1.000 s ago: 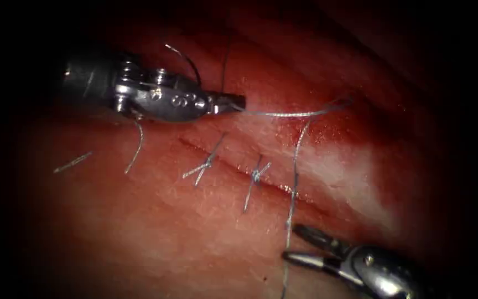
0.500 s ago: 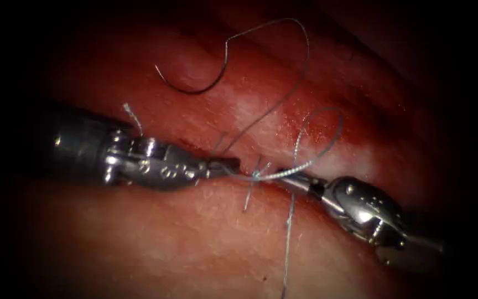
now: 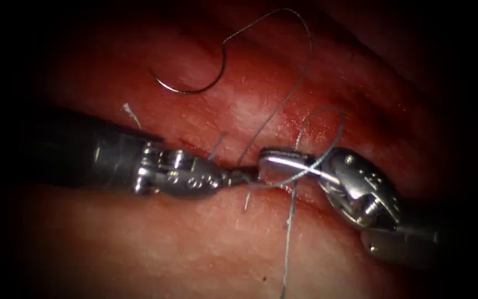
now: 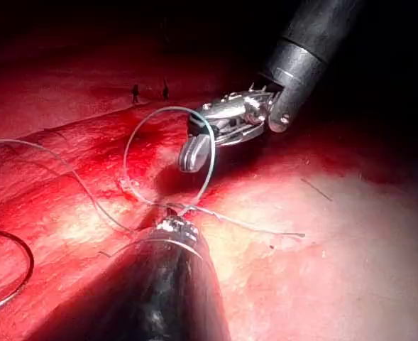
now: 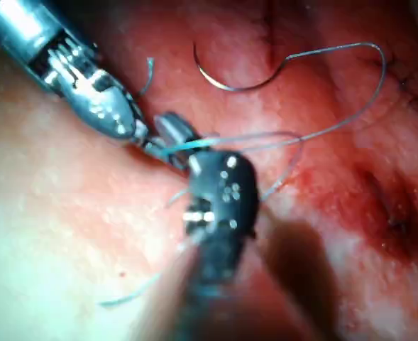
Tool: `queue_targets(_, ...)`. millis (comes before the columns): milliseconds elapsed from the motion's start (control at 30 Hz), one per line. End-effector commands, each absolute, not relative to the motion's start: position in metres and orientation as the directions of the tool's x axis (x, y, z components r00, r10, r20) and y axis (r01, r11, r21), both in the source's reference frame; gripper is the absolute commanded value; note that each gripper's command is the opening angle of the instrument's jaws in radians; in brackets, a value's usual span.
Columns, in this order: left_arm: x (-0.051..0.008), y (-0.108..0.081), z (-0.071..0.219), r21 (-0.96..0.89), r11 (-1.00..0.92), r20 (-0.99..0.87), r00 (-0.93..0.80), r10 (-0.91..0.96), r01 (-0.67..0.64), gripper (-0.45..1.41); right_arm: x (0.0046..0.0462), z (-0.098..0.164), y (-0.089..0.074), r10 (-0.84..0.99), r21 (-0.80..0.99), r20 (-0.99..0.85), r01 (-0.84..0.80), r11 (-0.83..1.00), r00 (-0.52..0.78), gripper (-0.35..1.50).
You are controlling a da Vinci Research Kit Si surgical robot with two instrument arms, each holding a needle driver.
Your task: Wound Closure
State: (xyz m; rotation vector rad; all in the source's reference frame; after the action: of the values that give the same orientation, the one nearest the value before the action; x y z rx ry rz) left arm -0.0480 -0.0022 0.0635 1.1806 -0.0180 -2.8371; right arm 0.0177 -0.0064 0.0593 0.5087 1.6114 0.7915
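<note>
The curved needle (image 3: 195,88) lies free on the tissue (image 3: 156,243), up and to the left of the cut, held by neither tool; it also appears in the right wrist view (image 5: 230,84). Its thread (image 3: 305,50) arcs up and over, then drops to my left tool (image 3: 244,176), which is shut on it just above the cut (image 3: 311,204). My right tool (image 3: 265,158) comes in from the right, tip to tip with the left one, shut with nothing seen in it. A loop of thread (image 4: 130,142) lies round the right tool (image 4: 193,155).
A knotted stitch with cut ends (image 3: 247,200) crosses the cut below the two tips. A long thread tail (image 3: 287,249) runs down the tissue to the picture's lower edge. A short cut end (image 3: 131,113) lies above the left shaft. Red fluid wets the tissue right of the cut.
The left tool has slid a little to the right with the thread. The right tool has lifted and moved left, and the loop now lies across it. The needle has stayed put.
</note>
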Motion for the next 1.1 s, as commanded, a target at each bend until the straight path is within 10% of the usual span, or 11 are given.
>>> queue_targets(33, -0.0486, -0.0025, 0.0645, 0.04, -0.997, -0.702, -0.709, -0.07, 0.059, -0.45, 0.019, 0.0594, -0.0064, 0.715, 0.735, -0.67, -0.04, 0.677, -0.202, -0.35)
queue_targets(800, -0.0489, 0.0012, 0.067, 0.028, -0.998, -0.676, -0.734, -0.061, 0.057, -0.45, 0.0196, 0.058, -0.0066, 0.389, 0.383, -0.917, 0.488, 0.784, 0.093, -0.33)
queue_targets(1100, -0.0487, 0.002, 0.0666, 0.028, -0.998, -0.675, -0.735, -0.062, 0.058, -0.45, 0.0199, 0.0592, -0.0088, 0.254, 0.31, -0.951, 0.578, 0.755, 0.177, 0.19)
